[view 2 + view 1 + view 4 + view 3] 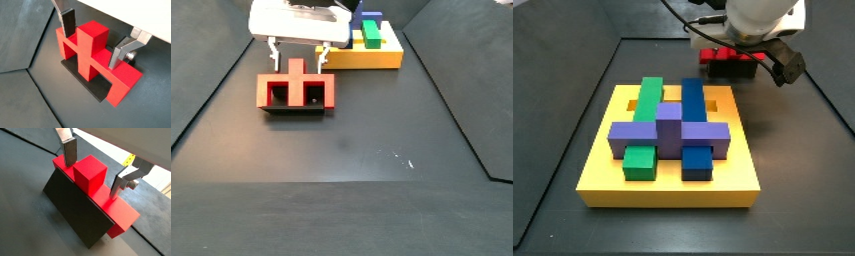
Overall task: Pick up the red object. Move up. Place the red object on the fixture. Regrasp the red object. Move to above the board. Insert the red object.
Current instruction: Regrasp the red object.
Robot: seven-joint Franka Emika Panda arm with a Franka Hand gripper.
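While red object (93, 57) sits on fixture (73, 213), gripper (93, 170) open wide, fingers (69, 153) straddling centre stub, no contact visible.

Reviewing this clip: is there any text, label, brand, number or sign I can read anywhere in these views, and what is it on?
None can be read.
A small yellow label sits on the hand, which straddles the centre stub of the red object on the fixture; its dark mark is too small to make out.
The board and its blocks carry no print.
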